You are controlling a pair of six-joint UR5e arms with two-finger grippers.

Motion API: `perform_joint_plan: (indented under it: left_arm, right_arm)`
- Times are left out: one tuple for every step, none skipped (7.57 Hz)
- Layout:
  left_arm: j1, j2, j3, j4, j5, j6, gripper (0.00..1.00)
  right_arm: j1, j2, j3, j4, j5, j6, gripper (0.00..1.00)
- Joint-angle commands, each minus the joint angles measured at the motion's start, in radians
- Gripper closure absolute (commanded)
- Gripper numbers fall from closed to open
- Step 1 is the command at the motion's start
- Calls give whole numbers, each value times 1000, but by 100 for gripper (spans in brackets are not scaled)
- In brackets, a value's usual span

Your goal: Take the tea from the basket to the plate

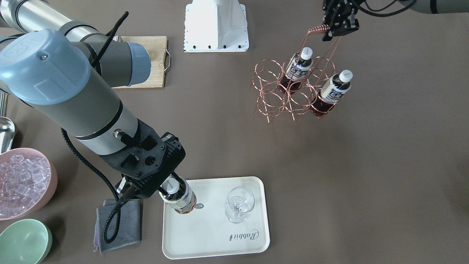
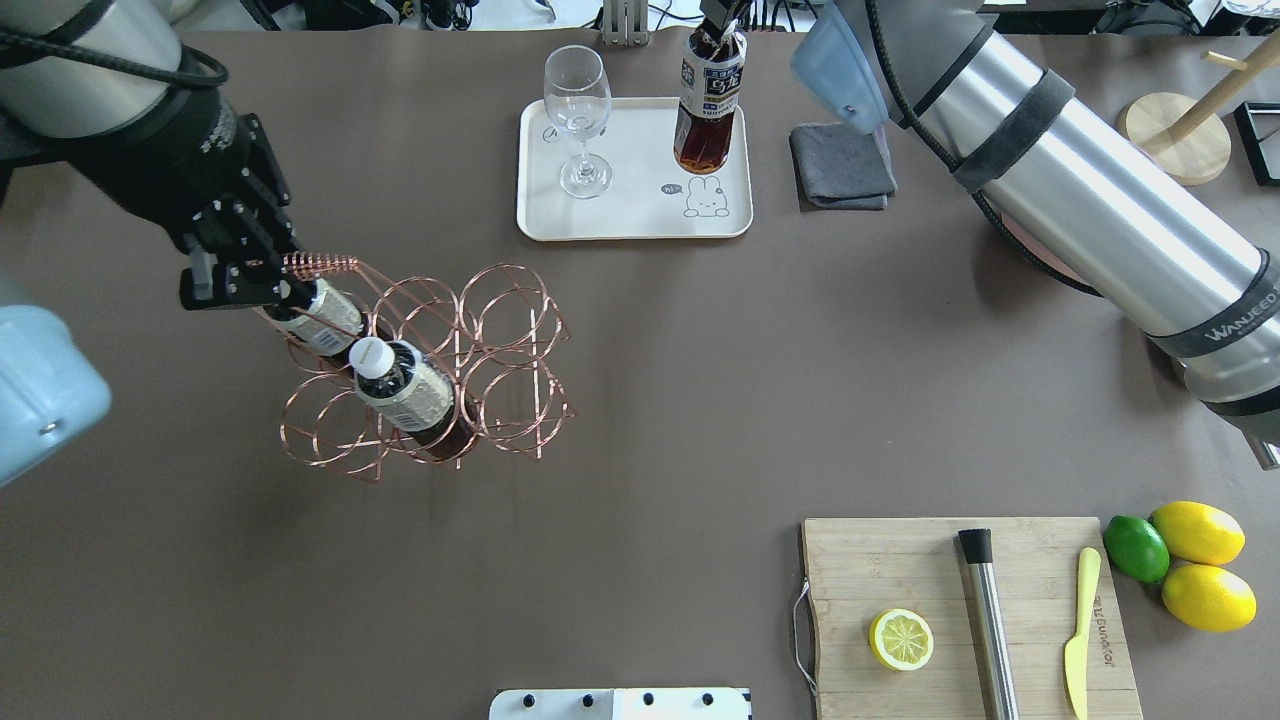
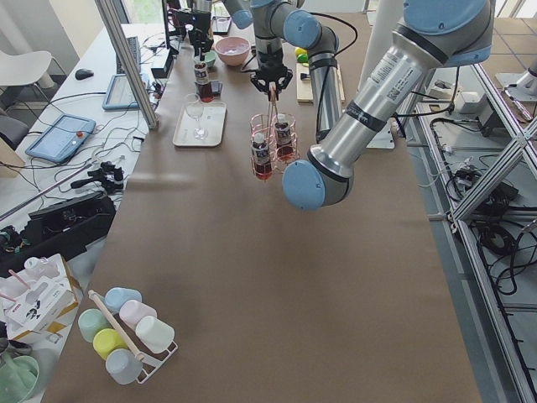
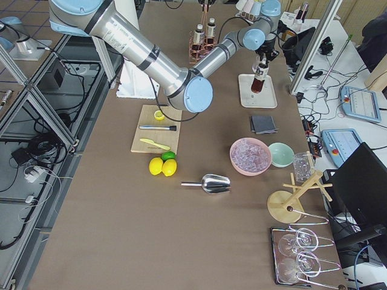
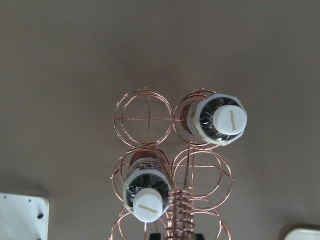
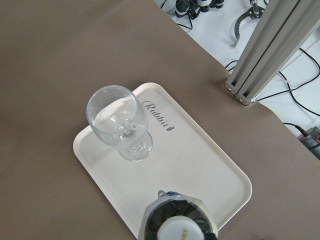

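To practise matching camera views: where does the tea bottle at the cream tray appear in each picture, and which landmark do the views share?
Exterior front-facing: tea bottle, lower centre-left.
Overhead exterior: bottle, top centre.
Exterior left: bottle, upper left.
Exterior right: bottle, upper right.
Left wrist: not in it.
Right wrist: bottle, bottom edge, seen cap-first.
Shared landmark: the cream tray beneath it.
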State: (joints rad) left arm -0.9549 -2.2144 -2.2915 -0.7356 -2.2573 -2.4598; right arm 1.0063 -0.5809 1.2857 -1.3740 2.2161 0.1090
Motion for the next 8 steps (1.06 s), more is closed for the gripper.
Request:
perform_joint_plan:
  left_arm:
    - [-128, 114, -45, 99, -5, 274, 100]
    - [-169, 142, -43, 114, -5, 373, 100]
    - [-180, 181, -43, 126, 4, 465, 100]
    - [-227, 229, -42, 127, 7, 564, 100]
    - [-273, 261, -31, 128, 7, 643, 100]
    - [-295, 274, -2, 128, 9, 695, 100]
    - [-314, 274, 56, 128, 12, 773, 100]
    - [-336, 275, 100, 125, 22, 823, 100]
  right_arm:
    - [-6, 6, -75, 88, -50, 29, 100]
    - [-21, 6, -88, 111, -62, 37, 100]
    - [-44, 6, -88, 116, -90, 61, 100]
    - [-58, -5, -88, 168, -110, 95, 100]
    - [-67, -14, -88, 186, -124, 103, 100]
    - [-70, -16, -88, 190, -124, 103, 100]
    - [-77, -31, -88, 217, -125, 104, 100]
    - [-78, -46, -86, 249, -133, 118, 100]
